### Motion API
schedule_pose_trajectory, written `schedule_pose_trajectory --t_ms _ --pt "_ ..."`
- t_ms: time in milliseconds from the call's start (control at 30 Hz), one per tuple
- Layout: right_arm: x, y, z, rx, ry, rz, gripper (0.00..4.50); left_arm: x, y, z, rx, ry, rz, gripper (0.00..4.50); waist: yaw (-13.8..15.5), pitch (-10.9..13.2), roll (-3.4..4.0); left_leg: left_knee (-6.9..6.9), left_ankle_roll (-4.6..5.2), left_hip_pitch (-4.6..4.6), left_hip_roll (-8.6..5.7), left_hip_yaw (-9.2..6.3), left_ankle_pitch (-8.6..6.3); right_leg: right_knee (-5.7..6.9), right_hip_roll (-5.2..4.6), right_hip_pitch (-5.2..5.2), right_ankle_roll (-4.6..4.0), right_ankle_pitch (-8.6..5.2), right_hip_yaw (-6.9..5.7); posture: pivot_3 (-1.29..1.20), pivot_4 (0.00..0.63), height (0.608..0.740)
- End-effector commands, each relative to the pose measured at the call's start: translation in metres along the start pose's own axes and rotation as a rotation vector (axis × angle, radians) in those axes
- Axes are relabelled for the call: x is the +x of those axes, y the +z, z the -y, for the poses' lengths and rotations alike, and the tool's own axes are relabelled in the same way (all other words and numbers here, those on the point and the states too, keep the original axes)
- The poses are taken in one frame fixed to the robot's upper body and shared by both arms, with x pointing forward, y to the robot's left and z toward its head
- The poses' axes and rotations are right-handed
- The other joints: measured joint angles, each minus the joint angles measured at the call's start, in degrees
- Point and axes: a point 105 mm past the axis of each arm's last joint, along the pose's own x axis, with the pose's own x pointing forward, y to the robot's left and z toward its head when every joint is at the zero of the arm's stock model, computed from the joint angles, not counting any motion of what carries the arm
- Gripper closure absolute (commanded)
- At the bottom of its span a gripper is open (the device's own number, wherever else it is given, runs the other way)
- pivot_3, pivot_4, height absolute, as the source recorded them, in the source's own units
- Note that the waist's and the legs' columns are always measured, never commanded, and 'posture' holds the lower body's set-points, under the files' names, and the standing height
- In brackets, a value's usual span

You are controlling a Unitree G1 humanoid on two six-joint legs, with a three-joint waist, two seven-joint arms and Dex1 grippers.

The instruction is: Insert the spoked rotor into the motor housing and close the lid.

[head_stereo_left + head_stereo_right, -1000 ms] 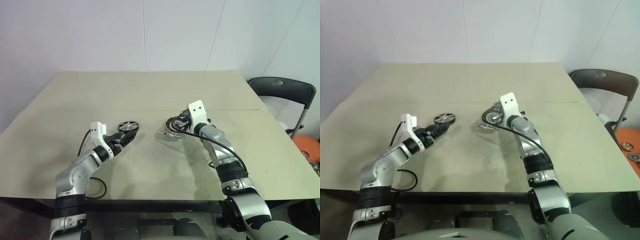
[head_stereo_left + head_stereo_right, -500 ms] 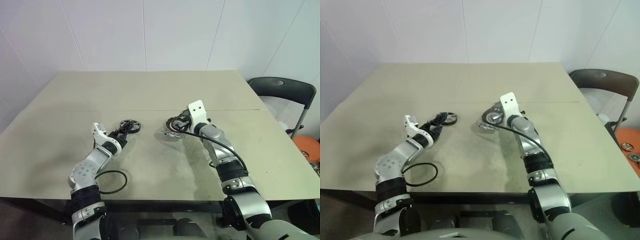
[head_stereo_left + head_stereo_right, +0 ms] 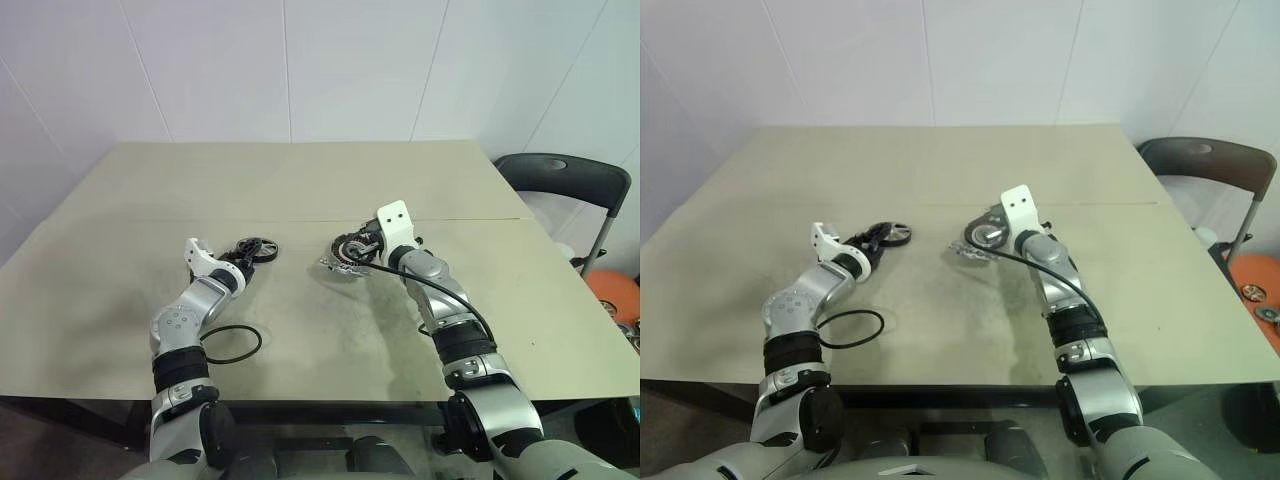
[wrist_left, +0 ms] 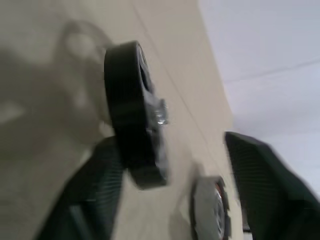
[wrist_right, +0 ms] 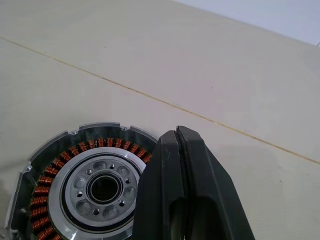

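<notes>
My left claw (image 3: 246,262) has swung in from the side and rolled over, so its fingers now bracket the spoked rotor (image 3: 257,250) and are drawing together around its rim; in the wrist view one finger (image 4: 95,190) touches it, the other stands just off. I judge the pickup is under way, not yet secured. The forearm reaches toward the table's (image 3: 300,180) far edge. My right claw (image 5: 176,145), fingers pressed together, rests against the motor housing (image 3: 349,254) near the table's middle.
</notes>
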Motion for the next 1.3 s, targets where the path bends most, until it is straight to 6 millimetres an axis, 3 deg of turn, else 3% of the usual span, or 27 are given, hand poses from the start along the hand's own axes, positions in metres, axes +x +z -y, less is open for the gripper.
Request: schedule_pose_trajectory --t_ms 33,133,167,333,533,633,767,1067,1300 --pt "-0.001 0.018 0.003 -0.014 -0.012 0.064 4.5 0.001 0.007 0.007 -0.01 -0.008 0.026 2.89 0.0 0.0 0.0 0.0 0.0 0.0 0.0 0.0 0.0 0.0 0.0 0.0 0.0 0.0 0.0 0.0 0.0 0.74" --pt "-0.001 0.018 0.003 -0.014 -0.011 0.063 4.5 0.002 0.003 0.007 -0.011 -0.01 0.013 3.91 0.04 -0.01 -0.03 0.0 0.0 -0.01 0.0 0.0 0.0 0.0 0.0 0.0 0.0 0.0 -0.01 0.0 0.0 0.74" --pt "-0.001 0.018 0.002 -0.013 -0.009 0.063 4.5 0.002 0.002 0.008 -0.013 -0.011 0.01 4.04 0.02 -0.01 -0.03 0.01 0.0 0.01 0.0 0.0 0.0 0.0 0.0 0.02 0.0 0.0 -0.01 0.0 0.0 0.74" --pt "-0.002 0.021 -0.004 0.02 0.039 0.069 4.5 0.002 0.005 0.014 -0.014 -0.05 0.028 4.04 0.04 -0.01 -0.03 0.01 -0.01 0.01 0.0 0.0 0.01 0.0 0.0 0.02 0.0 0.0 -0.01 0.0 0.0 0.74" --pt "-0.006 0.019 -0.003 0.014 0.102 0.019 4.5 -0.001 0.013 0.048 0.035 -0.223 0.063 4.04 0.04 0.0 -0.03 -0.03 -0.01 -0.04 0.0 0.0 0.0 -0.03 0.0 -0.02 0.0 0.0 -0.01 0.0 0.0 0.74" --pt "-0.008 0.026 0.002 0.011 0.095 0.029 3.93 0.0 0.014 0.053 0.04 -0.245 0.065 4.08 0.03 0.01 -0.03 -0.04 -0.01 -0.04 -0.01 0.0 0.0 -0.04 0.0 -0.02 0.0 0.0 -0.01 0.0 0.0 0.74" --pt "-0.012 0.026 -0.003 -0.02 0.153 0.015 2.61 0.0 0.013 0.054 0.045 -0.255 0.061 4.08 -0.04 0.01 -0.03 -0.04 -0.01 -0.04 0.0 0.01 0.0 -0.04 0.0 -0.04 0.0 -0.01 0.0 0.0 0.0 0.74" --pt "-0.03 0.028 0.0 -0.077 0.264 0.025 2.61 0.003 0.006 0.056 0.054 -0.276 0.032 4.08 0.17 0.04 -0.08 -0.09 -0.02 -0.08 -0.01 0.02 0.0 -0.13 -0.01 -0.05 0.01 -0.01 -0.01 0.0 0.0 0.74" --pt "-0.043 0.017 0.003 -0.191 0.338 -0.045 2.61 0.004 0.004 0.057 0.053 -0.28 0.025 4.08 0.02 0.09 -0.14 -0.1 -0.02 -0.08 -0.01 0.03 0.0 -0.13 -0.01 -0.07 0.03 -0.03 0.0 0.0 0.0 0.74"
